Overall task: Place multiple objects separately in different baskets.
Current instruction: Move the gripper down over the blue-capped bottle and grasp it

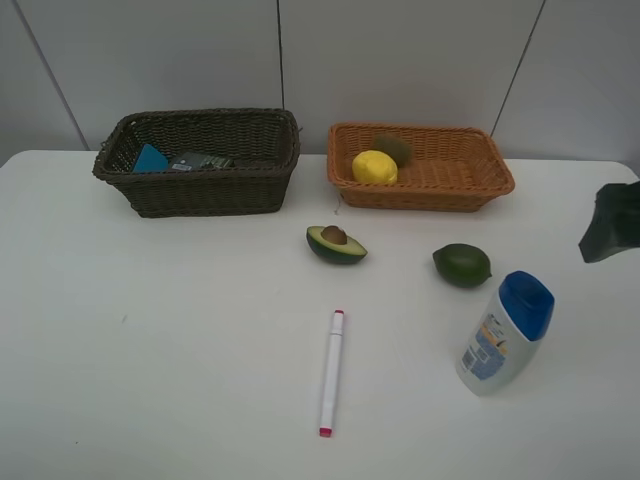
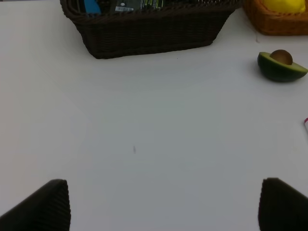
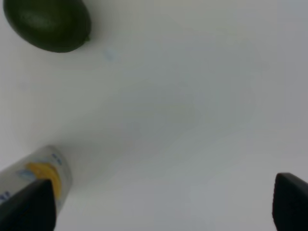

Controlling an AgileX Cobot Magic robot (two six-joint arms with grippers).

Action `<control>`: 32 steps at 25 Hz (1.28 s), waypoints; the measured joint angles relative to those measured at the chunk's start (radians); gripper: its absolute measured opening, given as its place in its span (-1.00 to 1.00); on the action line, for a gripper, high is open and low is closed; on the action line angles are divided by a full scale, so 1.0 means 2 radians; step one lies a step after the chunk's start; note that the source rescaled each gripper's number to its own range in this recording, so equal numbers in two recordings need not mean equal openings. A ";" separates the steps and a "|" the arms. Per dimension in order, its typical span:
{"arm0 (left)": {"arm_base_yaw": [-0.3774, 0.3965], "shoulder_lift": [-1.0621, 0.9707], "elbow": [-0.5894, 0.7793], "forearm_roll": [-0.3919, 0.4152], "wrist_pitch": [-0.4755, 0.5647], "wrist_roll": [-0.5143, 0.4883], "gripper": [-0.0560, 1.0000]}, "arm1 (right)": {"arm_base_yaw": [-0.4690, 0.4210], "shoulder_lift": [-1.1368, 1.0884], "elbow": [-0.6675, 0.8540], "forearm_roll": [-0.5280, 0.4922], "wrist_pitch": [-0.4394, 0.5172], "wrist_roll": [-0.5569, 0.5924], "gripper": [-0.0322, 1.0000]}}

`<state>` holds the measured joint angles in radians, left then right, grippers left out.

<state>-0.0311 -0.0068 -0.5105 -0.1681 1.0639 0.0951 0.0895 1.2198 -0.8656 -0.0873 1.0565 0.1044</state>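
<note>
1. white table (image 1: 150,350), two wicker baskets at the far edge, side by side, apart.
2. dark brown basket (image 1: 200,190) on the left. inside it are a dark labelled object (image 1: 203,160) and a teal-blue piece (image 1: 150,158), close together. cannot tell what either one is.
3. light orange-tan basket (image 1: 420,192) on the right. yellow lemon (image 1: 374,167) lies at its left end, with the brown kiwi (image 1: 394,147) just behind it and looking to touch it.
4. halved avocado (image 1: 336,243) lies on the table, cut face and pit up, just in front of the gap between the baskets.
5. green round fruit (image 1: 461,265) lies on the table, right of the avocado, in front of the orange basket.
6. white pink-tipped marker (image 1: 331,371) lies flat near the front middle, running nearly front to back, clear of everything.
7. white blue-capped bottle (image 1: 505,333) sits on the table front right, near the green fruit, upright, cap up.
8. left gripper (image 2: 163,207): jaws spread wide, only bare table between them. it faces the dark basket from well back.
9. right gripper (image 3: 159,209): jaws spread wide, holding nothing. the bottle stands just beside one fingertip (image 3: 29,207). cannot tell if they touch.
</note>
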 joint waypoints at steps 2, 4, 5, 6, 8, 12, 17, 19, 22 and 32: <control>0.000 0.000 0.000 0.000 0.000 0.000 1.00 | 0.001 0.028 -0.030 0.026 0.028 -0.003 0.97; 0.000 0.000 0.000 0.000 0.000 0.000 1.00 | 0.014 0.036 -0.054 0.044 0.053 -0.010 0.97; 0.000 0.000 0.000 0.000 0.000 0.000 1.00 | 0.025 0.037 -0.063 0.049 0.065 -0.012 0.97; 0.000 0.000 0.000 0.000 0.000 0.000 1.00 | 0.038 0.037 -0.068 0.051 0.072 -0.012 0.97; 0.000 0.000 0.000 0.000 0.000 0.000 1.00 | 0.065 0.037 -0.075 0.053 0.076 -0.010 0.97; 0.000 0.000 0.000 0.000 0.000 0.000 1.00 | 0.127 0.037 -0.076 0.055 0.079 -0.002 0.97; 0.000 0.000 0.000 0.000 0.000 0.000 1.00 | 0.156 0.040 -0.076 0.044 0.079 0.005 0.97; 0.000 0.000 0.000 0.000 0.000 0.000 1.00 | 0.156 0.045 -0.076 0.026 0.081 0.006 0.97; 0.000 0.000 0.000 0.000 0.000 0.000 1.00 | 0.156 0.058 -0.076 0.029 0.081 0.006 0.97; 0.000 0.000 0.000 0.000 0.000 0.000 1.00 | 0.156 0.078 -0.069 0.070 0.081 -0.001 0.97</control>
<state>-0.0311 -0.0068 -0.5105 -0.1681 1.0639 0.0951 0.4021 1.3757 -1.0046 0.0521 1.2176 0.1029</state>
